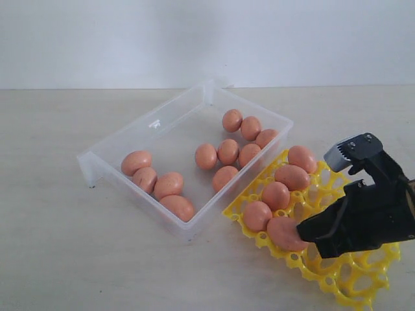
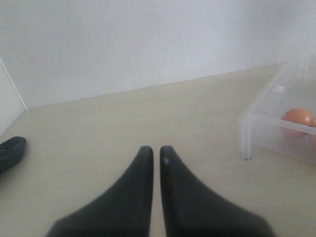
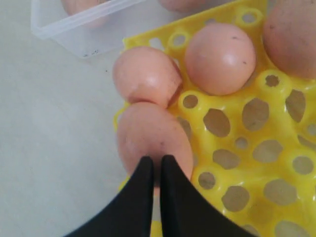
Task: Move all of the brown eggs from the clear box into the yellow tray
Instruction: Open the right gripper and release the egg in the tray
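Corner egg is sitting in the near end of the tray's left row, touching its neighbour. Right claw is hovering right on top of it, jaws pinched shut, gripping nothing. I'd be lifting straight up, no sideways nudge, then swinging left to the box. Left claw is sitting closed over the worktop.

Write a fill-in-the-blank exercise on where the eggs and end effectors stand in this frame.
1. The clear box holds ___ brown eggs.
2. The yellow tray carries ___ eggs.
3. The right end effector, at the tray's corner, has its jaws ___.
4. The left end effector, jaws shut, holds ___.
Missing words: eleven; five; shut; nothing.
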Tool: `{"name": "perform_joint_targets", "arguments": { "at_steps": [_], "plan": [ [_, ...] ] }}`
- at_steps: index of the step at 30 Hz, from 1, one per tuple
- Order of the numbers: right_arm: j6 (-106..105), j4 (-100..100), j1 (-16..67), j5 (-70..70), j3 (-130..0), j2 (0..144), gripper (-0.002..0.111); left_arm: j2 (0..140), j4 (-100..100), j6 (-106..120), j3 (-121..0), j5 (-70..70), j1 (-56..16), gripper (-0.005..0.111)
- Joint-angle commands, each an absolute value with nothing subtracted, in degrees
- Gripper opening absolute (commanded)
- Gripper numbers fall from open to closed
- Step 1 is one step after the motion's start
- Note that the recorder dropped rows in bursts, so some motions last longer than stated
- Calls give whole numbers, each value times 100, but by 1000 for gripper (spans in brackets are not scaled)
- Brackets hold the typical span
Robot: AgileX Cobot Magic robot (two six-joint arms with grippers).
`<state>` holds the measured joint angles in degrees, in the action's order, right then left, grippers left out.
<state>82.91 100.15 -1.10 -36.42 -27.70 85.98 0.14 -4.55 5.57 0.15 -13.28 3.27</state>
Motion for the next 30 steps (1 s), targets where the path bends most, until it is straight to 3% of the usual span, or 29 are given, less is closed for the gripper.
{"name": "perform_joint_targets", "arguments": {
  "at_steps": [1, 30],
  "plan": [
    [8345, 9995, -88, -3553, -2701, 8599, 0, 0, -425, 540, 0, -1291, 285, 4],
    [8405, 9995, -88, -2986, -2630, 8597, 0, 0, -425, 540, 0, -1291, 285, 4]
  ]
}}
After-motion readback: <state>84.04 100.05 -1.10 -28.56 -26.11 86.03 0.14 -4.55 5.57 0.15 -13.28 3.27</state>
